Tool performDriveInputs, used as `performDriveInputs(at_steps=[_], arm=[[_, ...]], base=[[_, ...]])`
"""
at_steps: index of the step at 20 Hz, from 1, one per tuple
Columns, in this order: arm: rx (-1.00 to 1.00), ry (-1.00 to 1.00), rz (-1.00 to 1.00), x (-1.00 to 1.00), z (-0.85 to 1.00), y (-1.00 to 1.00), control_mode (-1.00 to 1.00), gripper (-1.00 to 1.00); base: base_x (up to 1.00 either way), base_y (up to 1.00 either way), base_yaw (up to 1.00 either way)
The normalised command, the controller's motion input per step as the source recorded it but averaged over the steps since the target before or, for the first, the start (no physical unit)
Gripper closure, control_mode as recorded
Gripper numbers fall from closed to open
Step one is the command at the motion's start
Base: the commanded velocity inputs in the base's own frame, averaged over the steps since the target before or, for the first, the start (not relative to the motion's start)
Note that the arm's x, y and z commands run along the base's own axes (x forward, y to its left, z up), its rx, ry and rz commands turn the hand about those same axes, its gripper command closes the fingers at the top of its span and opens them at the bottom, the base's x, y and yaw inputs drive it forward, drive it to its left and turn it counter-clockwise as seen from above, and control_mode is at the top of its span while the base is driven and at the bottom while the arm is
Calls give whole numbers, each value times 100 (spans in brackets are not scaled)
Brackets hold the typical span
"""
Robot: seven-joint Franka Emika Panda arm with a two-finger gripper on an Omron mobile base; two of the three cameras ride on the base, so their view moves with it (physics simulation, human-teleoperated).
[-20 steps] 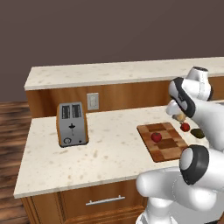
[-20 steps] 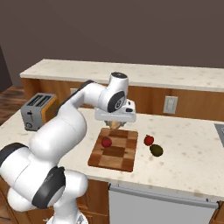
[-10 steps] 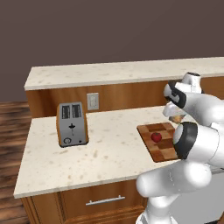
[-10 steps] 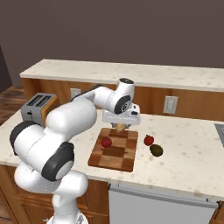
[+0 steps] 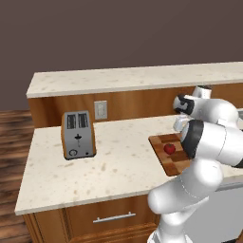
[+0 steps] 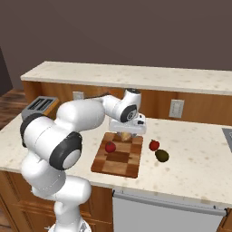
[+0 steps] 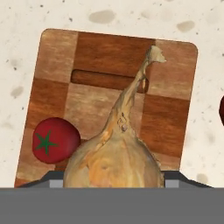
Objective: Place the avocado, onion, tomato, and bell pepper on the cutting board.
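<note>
My gripper (image 6: 125, 135) is shut on the onion (image 7: 117, 153), a tan bulb whose dry stalk points away from the hand. It hangs just over the far end of the checkered cutting board (image 6: 129, 164). The board (image 7: 105, 57) lies below the onion in the hand view. On the board's left side sits the tomato (image 6: 110, 147), red with a green star top (image 7: 54, 140). To the right of the board, on the counter, lie a small red item (image 6: 154, 145), apparently the bell pepper, and the dark green avocado (image 6: 161, 156). The left base view has the board (image 5: 163, 159) and tomato (image 5: 169, 148) beside my arm.
A silver toaster (image 5: 78, 135) stands on the counter well left of the board. A raised back ledge (image 6: 136, 74) runs behind the counter, with wall outlets (image 6: 176, 108) below it. The counter's front edge is close to the board's near side.
The arm's elbow has swung round and up. The gripper, still holding the onion, has sunk a little toward the board's far end.
</note>
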Motion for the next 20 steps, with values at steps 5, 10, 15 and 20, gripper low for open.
performDriveInputs(at_steps=[5,10,15,20], arm=[[0,7,0,30,-45,0,-100,100],[0,3,0,32,-31,-6,-100,100],[0,3,0,31,-26,-14,-100,100],[2,4,0,13,-34,-16,-100,100]], base=[[0,0,0],[0,0,0],[0,0,0],[0,0,0]])
